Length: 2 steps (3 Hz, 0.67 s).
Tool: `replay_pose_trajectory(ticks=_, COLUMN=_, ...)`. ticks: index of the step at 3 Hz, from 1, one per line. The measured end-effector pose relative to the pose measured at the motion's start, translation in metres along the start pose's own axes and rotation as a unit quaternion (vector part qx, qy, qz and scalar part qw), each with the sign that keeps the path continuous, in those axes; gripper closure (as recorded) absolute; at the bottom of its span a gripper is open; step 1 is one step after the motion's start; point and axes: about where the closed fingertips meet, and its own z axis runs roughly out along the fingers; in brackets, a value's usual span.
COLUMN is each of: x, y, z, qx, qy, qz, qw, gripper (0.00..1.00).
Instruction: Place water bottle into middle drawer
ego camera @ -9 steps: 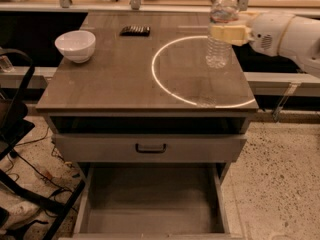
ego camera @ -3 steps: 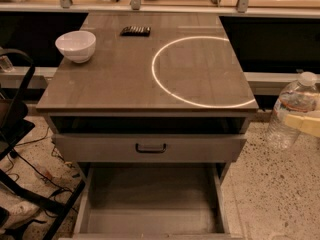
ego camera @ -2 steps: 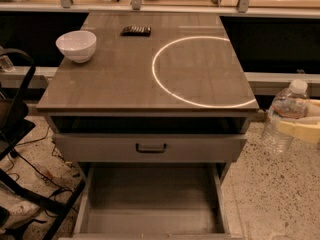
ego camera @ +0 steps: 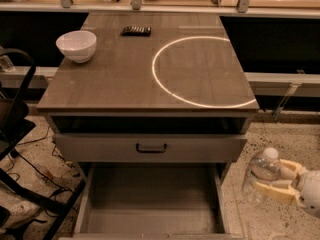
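Water bottle [ego camera: 259, 171] is off the bench's front-right corner, cap up, just right of the pulled-out middle drawer [ego camera: 150, 199] and not over it. The gripper [ego camera: 266, 178] sits at the right edge of view, cream fingers [ego camera: 272, 190] clamped around the bottle's body. Drawer floor is bare, below the closed drawer front [ego camera: 150, 147]; on the bench top [ego camera: 110, 79] are a white bowl [ego camera: 76, 45] near the back-left corner, a dark flat object [ego camera: 136, 30] by the back edge, and a light ring [ego camera: 200, 71] on the right half.
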Motion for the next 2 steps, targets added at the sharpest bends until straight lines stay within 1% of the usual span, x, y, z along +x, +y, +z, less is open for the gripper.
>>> replay_pose_trajectory(ticks=1, x=0.0623, y=0.0722, z=0.0451, qx=-0.047, qy=-0.016, qz=0.023, qw=0.9985, gripper=1.00)
replay_pose_trajectory(ticks=2, x=0.0624, y=0.0726, z=0.0470, qx=-0.049, qy=-0.016, qz=0.023, qw=0.9984, gripper=1.00)
